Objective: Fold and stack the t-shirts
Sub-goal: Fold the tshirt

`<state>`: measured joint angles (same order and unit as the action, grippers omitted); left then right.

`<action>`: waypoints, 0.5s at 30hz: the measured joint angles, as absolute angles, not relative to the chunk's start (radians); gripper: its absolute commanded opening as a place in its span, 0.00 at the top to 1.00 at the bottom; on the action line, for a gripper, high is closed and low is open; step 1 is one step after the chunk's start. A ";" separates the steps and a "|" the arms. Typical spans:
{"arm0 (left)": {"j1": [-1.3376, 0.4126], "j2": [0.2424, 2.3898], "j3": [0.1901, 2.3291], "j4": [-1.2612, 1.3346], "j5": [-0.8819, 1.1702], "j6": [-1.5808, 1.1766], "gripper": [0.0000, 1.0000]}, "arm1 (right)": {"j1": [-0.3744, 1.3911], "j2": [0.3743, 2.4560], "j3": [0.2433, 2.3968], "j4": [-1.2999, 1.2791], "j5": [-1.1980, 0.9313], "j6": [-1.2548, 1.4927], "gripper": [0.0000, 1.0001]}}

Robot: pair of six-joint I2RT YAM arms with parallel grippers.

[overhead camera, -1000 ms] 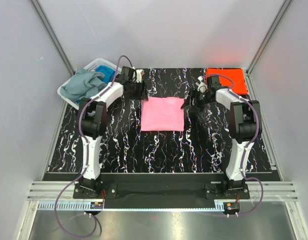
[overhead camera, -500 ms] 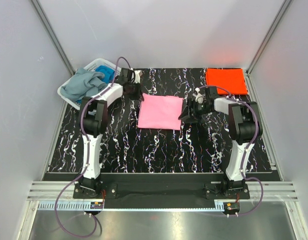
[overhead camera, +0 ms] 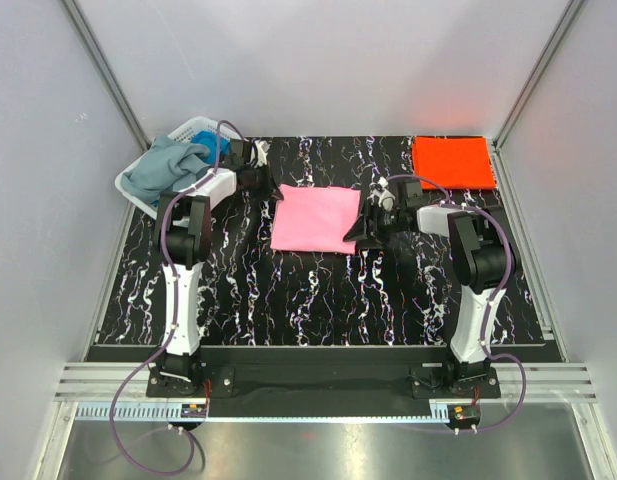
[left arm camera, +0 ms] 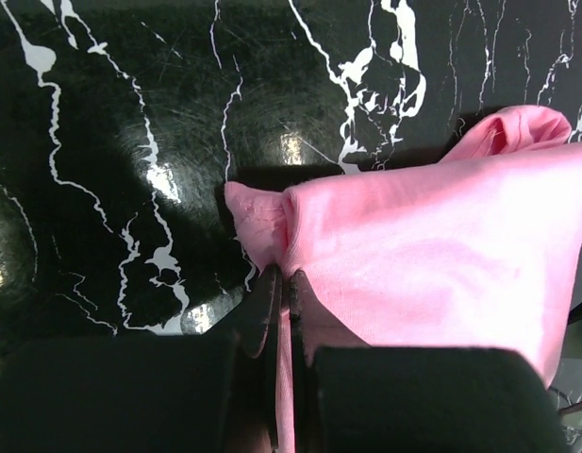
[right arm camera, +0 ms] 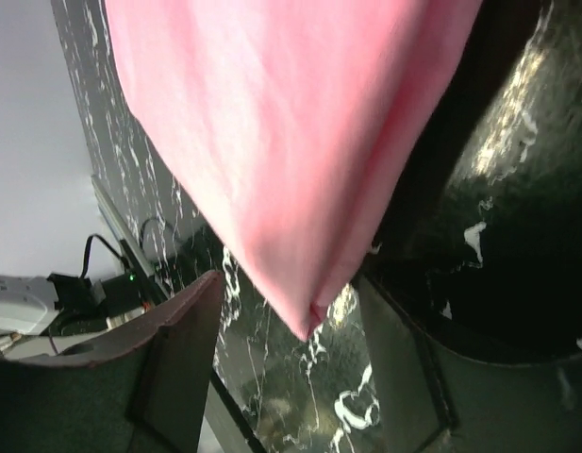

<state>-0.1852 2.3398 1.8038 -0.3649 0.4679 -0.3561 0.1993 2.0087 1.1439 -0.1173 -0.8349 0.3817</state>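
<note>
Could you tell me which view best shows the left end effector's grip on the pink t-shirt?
The left wrist view: the left end effector is shut on a corner of the pink t-shirt. The top view shows that contact tiny; the right wrist view shows only the shirt's other corner.

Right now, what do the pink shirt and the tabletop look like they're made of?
Pink shirt: soft matte cloth, probably cotton knit; it creases and bunches. Tabletop: hard glossy black sheet with white marble-like veins, perhaps laminate; it reflects lights.
</note>
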 measured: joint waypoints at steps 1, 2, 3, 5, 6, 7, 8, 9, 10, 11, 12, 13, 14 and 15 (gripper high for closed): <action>-0.185 2.341 1.804 -0.363 0.470 -0.360 1.00 | 0.205 2.011 1.144 -0.105 -0.826 0.389 0.50; -0.185 2.341 1.804 -0.361 0.472 -0.364 1.00 | 0.208 2.014 1.144 -0.097 -0.822 0.394 0.60; -0.184 2.341 1.804 -0.360 0.474 -0.368 1.00 | 0.210 2.021 1.146 -0.093 -0.812 0.397 0.69; -0.178 2.345 1.804 -0.356 0.479 -0.379 1.00 | 0.210 2.034 1.147 -0.094 -0.800 0.404 0.94; -0.175 2.347 1.804 -0.355 0.482 -0.390 1.00 | 0.209 2.040 1.147 -0.097 -0.794 0.403 1.00; -0.172 2.349 1.805 -0.354 0.484 -0.402 1.00 | 0.209 2.043 1.146 -0.099 -0.791 0.404 1.00; -0.169 2.353 1.810 -0.358 0.487 -0.416 1.00 | 0.209 2.042 1.143 -0.099 -0.786 0.407 1.00; -0.167 2.361 1.826 -0.374 0.485 -0.428 1.00 | 0.209 2.041 1.142 -0.099 -0.784 0.407 1.00; -0.167 2.371 1.848 -0.392 0.480 -0.430 1.00 | 0.209 2.041 1.139 -0.097 -0.779 0.406 1.00; -0.168 2.380 1.869 -0.410 0.472 -0.432 1.00 | 0.209 2.039 1.136 -0.097 -0.777 0.406 1.00; -0.172 2.392 1.896 -0.433 0.465 -0.435 1.00 | 0.209 2.035 1.132 -0.097 -0.775 0.406 0.96; -0.176 2.399 1.909 -0.444 0.462 -0.438 1.00 | 0.209 2.032 1.129 -0.099 -0.772 0.406 0.86; -0.178 2.402 1.914 -0.448 0.460 -0.440 1.00 | 0.209 2.027 1.128 -0.104 -0.765 0.409 0.77; -0.179 2.402 1.914 -0.451 0.459 -0.442 1.00 | 0.209 2.024 1.127 -0.107 -0.758 0.410 0.60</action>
<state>-0.1795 2.4020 1.9144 -0.4507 0.4595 -0.4419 0.2092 2.0235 1.1271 -0.1070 -0.7578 0.4099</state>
